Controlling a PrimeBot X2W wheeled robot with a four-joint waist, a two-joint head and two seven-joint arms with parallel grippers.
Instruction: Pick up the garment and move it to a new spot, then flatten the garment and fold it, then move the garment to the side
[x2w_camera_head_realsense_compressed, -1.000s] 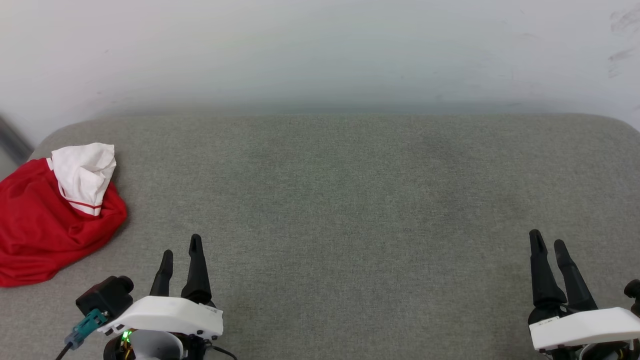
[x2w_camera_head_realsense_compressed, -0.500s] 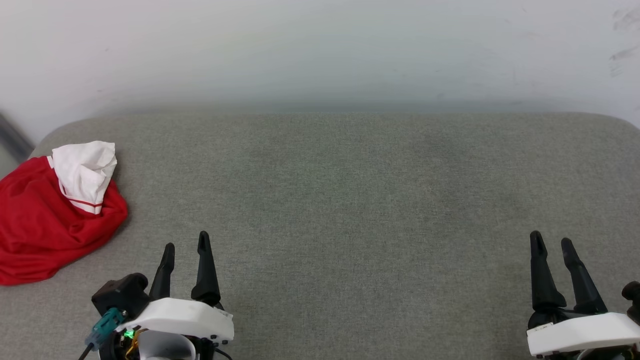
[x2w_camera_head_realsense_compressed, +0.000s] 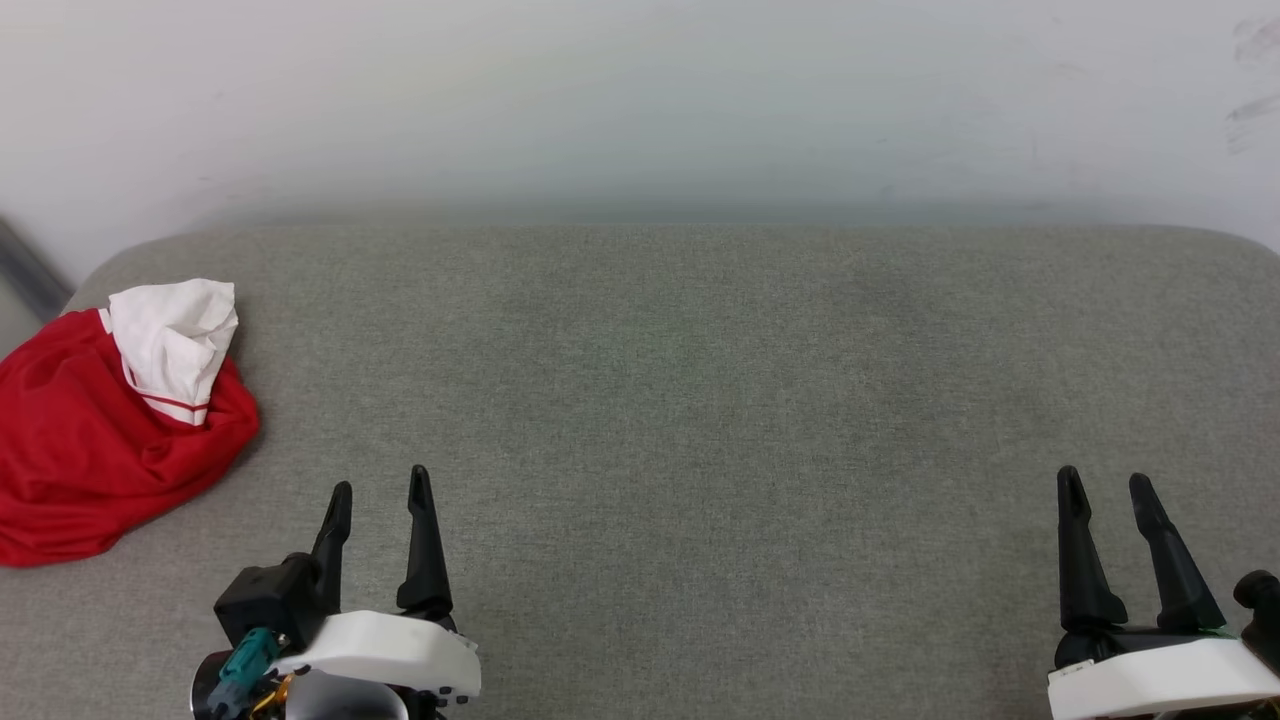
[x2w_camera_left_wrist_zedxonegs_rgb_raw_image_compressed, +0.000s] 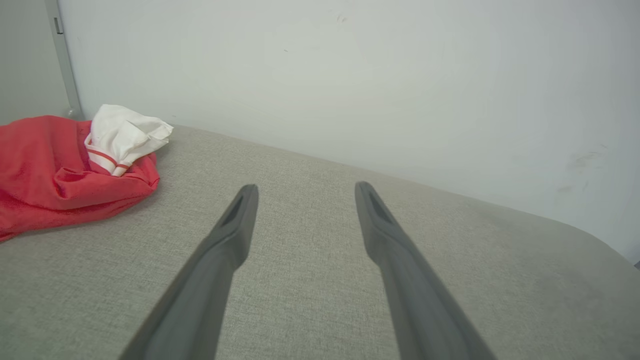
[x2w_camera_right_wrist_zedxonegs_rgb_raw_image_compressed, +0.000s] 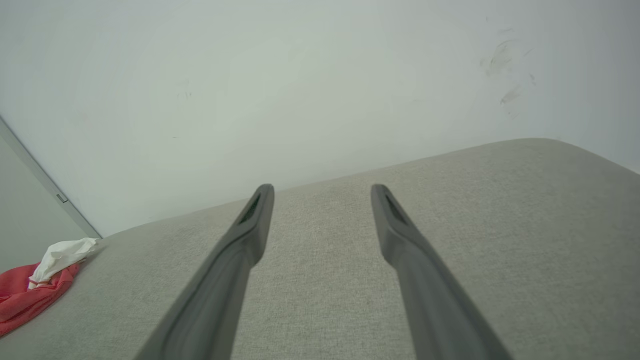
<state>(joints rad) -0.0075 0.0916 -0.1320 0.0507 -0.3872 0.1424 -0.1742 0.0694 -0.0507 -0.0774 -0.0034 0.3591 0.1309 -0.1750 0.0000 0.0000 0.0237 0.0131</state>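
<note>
Left gripper (x2w_camera_head_realsense_compressed: 380, 480) and right gripper (x2w_camera_head_realsense_compressed: 1104, 475) are hovering at the lower corners of the head view, fingers spread apart and holding nothing, over the grey cushion (x2w_camera_head_realsense_compressed: 700, 400). The garment (x2w_camera_head_realsense_compressed: 90, 450) is lying crumpled at the left edge, up-left of the left gripper and well apart from the right. The left wrist view is showing red striped trim on its white sleeve (x2w_camera_left_wrist_zedxonegs_rgb_raw_image_compressed: 125, 135), which is too small to make out in the right wrist view.

The shirt (x2w_camera_head_realsense_compressed: 90, 450) ran past the frame's left edge, bunched with most cloth hidden. The right gripper (x2w_camera_head_realsense_compressed: 1104, 477) was cut off at lower right.
</note>
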